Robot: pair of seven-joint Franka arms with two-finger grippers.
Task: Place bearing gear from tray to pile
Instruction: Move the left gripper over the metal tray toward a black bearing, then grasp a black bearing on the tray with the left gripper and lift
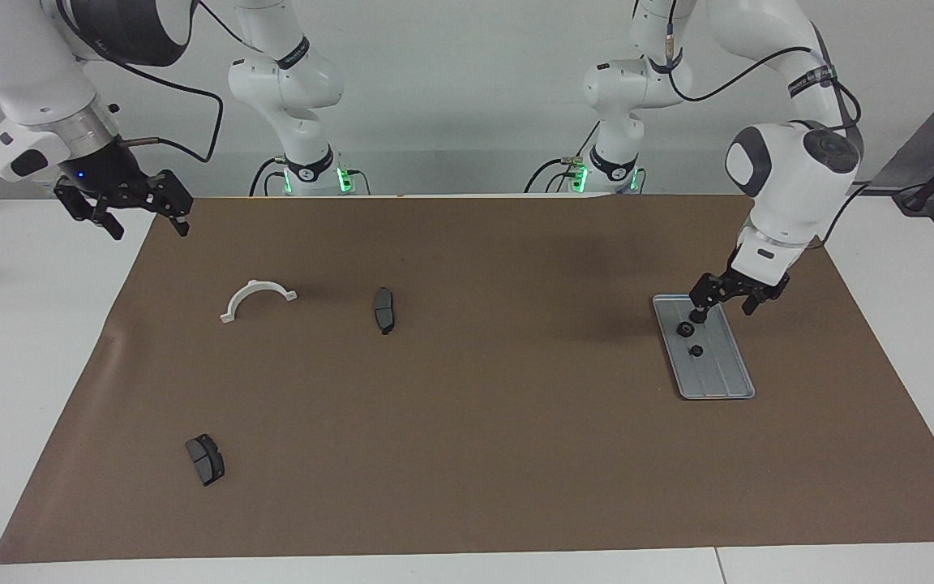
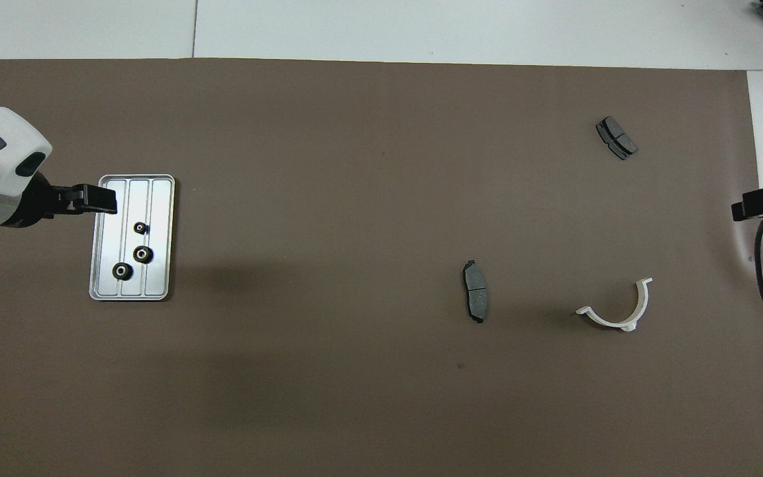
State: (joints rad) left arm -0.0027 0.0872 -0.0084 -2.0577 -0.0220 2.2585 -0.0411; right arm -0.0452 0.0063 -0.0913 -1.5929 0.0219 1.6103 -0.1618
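The left hand (image 1: 725, 302), with its fingers apart and empty, is held over the tray (image 1: 722, 381) at the left arm's end of the table, and should be lowered straight around one bearing gear (image 2: 142, 254), while the right hand (image 1: 128, 204) waits open.

Three black gears (image 2: 142, 254) are lying in the tray (image 2: 158, 199); the left hand (image 2: 100, 199) is hanging over its rim.

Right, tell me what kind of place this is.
Probably a robotics lab bench set up for sorting car parts: two white arms mounted at a table under a brown mat, a metal tray of small gears, and brake pads and a white half-ring bracket loose on the mat.
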